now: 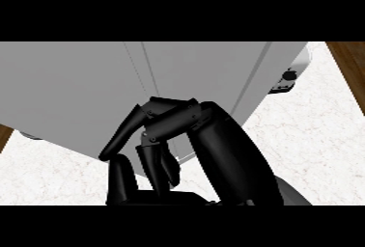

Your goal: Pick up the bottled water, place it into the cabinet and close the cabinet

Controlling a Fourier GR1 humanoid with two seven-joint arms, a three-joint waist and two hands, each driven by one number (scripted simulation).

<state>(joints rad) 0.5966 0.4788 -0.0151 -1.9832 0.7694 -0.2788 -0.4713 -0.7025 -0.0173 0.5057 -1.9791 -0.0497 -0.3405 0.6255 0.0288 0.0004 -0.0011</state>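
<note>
Nearest: hand (214,144), which I'm reading as the right, is sitting close under the camera. Its fingers (125,132) are curling over and down, and nothing is showing inside the curl, so I'm calling it closed on nothing. The left one isn't showing.

The bottle isn't showing anywhere. Either it's sitting inside the cabinet (78,87) or the hand is hiding it; can't tell which.

Risks as I'm judging them:
- The hand is covering the cabinet's near edge, so nothing is confirming the door is lying flush. Curled fingers could be hooking that edge rather than pressing flat, leaving the door ajar.
- Pulling back with the fingers bent like this could be dragging the door open again.
- If the bottle is standing just inside, a closing door could be tipping it.

Surface: white marbled counter (314,144) is running under the hand and out to its right, with a patch to its left too.

Beyond the fingers, the grey cabinet is filling the view, seams running up its face. Beyond and to the right, a white object (292,67) with a dark part is peeking past the cabinet's corner; can't identify it. A brown wood strip (349,60) is edging the counter at the far right.
</note>
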